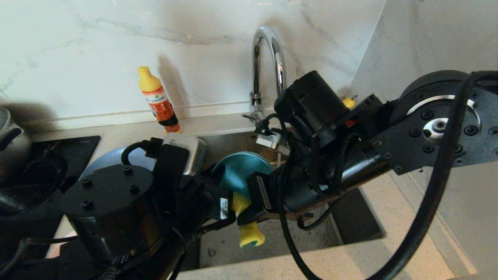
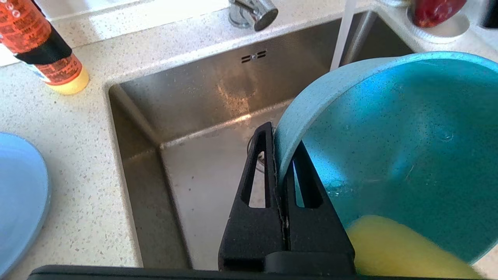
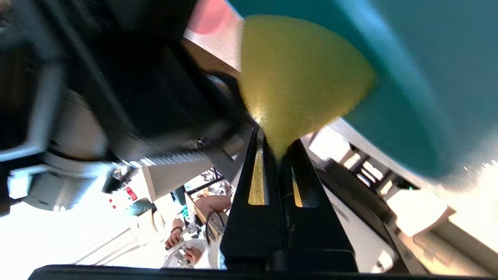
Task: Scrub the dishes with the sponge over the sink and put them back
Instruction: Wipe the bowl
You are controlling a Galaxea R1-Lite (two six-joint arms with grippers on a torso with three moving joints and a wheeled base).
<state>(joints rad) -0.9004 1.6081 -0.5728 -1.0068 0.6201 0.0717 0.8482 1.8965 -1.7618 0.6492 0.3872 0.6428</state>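
The left gripper is clamped on the rim of the matte teal plastic bowl, one finger inside the wall and one outside, holding it tilted on edge over the square brushed stainless-steel sink. The right gripper is closed tight on the middle of the yellow foam sponge with its thin green scouring layer, and the sponge's free end presses against the bowl's inner face, low in the bowl in the left wrist view. In the head view the sponge hangs between the two wrists, above the basin floor.

The step in hand looks like scrubbing the bowl's interior. The hold on the bowl is a thin pinch at the rim only, so a hard push from the sponge could lever the bowl around in the fingers or pull it free, dropping it into the basin. The sponge is pinched at a narrow waist and may fold or slip out under sideways rubbing. The wrists sit very close together, so a wide stroke risks knocking them.

The grey-blue plate rests on the speckled countertop beside the sink, near the orange detergent bottle.
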